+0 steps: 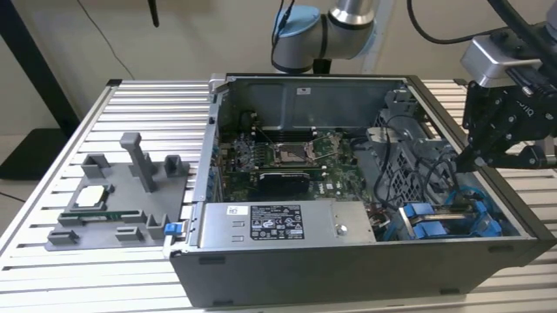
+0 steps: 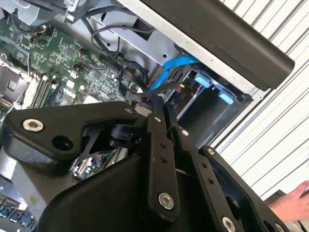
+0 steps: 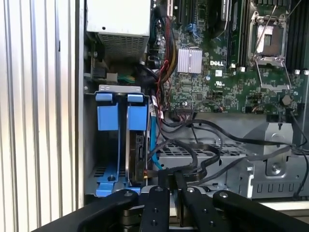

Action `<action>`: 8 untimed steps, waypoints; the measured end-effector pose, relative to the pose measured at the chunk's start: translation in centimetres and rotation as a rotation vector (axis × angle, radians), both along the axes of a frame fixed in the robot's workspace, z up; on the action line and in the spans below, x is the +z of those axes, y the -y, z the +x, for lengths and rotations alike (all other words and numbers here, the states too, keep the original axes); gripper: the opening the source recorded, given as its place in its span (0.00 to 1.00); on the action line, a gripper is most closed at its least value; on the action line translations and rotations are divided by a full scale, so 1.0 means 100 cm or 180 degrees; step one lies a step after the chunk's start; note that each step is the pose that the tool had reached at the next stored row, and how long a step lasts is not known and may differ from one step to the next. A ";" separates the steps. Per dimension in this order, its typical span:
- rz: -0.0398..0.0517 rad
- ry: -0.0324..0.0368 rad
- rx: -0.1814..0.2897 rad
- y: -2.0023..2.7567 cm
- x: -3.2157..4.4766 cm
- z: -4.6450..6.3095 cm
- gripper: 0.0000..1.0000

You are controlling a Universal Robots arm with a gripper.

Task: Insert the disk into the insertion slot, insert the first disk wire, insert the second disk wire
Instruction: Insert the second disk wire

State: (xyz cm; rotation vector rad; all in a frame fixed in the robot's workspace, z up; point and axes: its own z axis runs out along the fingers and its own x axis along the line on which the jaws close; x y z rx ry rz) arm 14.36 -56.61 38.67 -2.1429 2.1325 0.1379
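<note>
The gripper (image 1: 465,164) hangs over the right end of the open computer case (image 1: 348,274), at the right edge of the exterior view, above the tangle of black cables (image 1: 409,176). In both wrist views its fingers (image 2: 156,140) stand narrow, tips nearly together, right among those cables (image 3: 193,159). Whether a wire is pinched between them, the pictures do not tell.

The disk (image 3: 139,154) sits on edge in the insertion slot (image 1: 445,220), the drive cage at the lower right of the exterior view. Its blue carrier (image 3: 136,116) stands up beside a second blue carrier (image 3: 107,116). A blue wire (image 3: 152,140) runs just beside the disk and ends near the gripper's tips (image 3: 171,175); the second wrist view shows it (image 2: 176,65) arching over the cage.

The power-supply box (image 1: 287,225) lies along the case's near wall, with the motherboard (image 1: 287,156) behind it. A person's hand (image 2: 295,202) shows over the slatted table (image 1: 130,274).
</note>
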 end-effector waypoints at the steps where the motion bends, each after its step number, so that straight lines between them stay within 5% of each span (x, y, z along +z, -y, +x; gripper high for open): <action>1: 0.0000 0.0000 0.0000 0.0005 0.0000 -0.002 0.00; 8: 0.0003 0.0001 0.0000 0.0063 -0.0002 -0.008 0.00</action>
